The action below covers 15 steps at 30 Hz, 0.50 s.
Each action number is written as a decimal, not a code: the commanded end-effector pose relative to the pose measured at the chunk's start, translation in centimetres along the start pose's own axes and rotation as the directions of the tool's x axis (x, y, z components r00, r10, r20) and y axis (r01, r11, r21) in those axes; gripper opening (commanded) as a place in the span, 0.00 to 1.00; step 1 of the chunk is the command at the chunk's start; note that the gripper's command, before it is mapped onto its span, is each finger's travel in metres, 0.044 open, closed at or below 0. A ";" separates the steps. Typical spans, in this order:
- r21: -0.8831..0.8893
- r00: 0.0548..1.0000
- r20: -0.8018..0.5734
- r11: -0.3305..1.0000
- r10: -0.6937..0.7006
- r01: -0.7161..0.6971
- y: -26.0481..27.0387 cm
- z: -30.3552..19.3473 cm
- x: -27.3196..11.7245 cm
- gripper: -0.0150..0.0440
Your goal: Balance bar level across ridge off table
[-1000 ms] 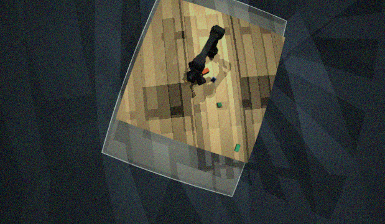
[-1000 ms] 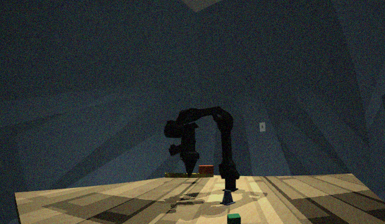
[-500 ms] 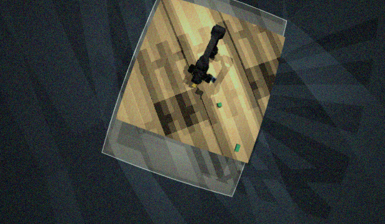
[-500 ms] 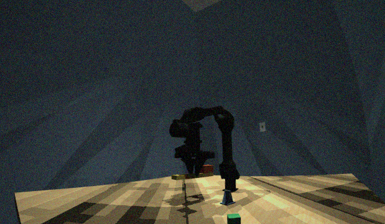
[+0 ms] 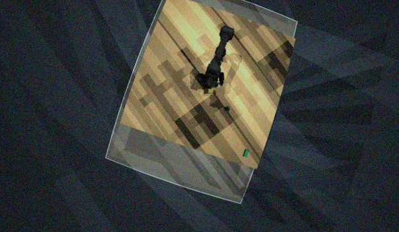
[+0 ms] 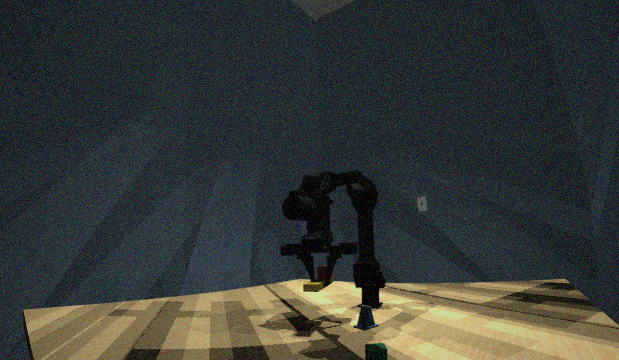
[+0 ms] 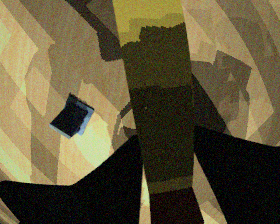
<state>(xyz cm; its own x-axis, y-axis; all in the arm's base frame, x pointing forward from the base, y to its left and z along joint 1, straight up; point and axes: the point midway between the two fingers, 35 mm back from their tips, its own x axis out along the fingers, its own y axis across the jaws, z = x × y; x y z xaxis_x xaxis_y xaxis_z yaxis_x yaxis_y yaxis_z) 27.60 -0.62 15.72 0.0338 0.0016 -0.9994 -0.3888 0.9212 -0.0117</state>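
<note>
With its forearm arching over and pointing down, the arm [image 5: 220, 53] [image 6: 366, 225] is holding its claw [image 5: 213, 87] [image 6: 321, 281] [image 7: 165, 136] above the table [image 5: 173, 106] [image 6: 189, 320] [image 7: 21, 100], pinching the yellow bar [image 5: 211, 91] [image 6: 313, 287] [image 7: 156, 55].

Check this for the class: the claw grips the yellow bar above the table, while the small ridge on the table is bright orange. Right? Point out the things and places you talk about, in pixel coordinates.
Not quite: the ridge [image 6: 365, 318] [image 7: 72, 117] is blue, as the exterior and wrist views show.
</note>
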 end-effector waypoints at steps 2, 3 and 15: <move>-0.174 1.000 -0.005 0.985 0.000 -0.001 0.8 0.2 0.1 0.25; -0.214 1.000 -0.005 0.977 0.001 -0.002 1.0 0.2 0.1 0.25; -0.641 1.000 -0.004 0.768 0.003 -0.005 3.3 0.9 0.1 0.25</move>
<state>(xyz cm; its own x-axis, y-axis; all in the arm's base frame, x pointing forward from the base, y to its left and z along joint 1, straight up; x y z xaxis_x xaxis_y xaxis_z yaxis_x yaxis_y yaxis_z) 27.32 2.32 15.68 0.0321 0.0052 -0.9995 -0.8414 0.5398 -0.0242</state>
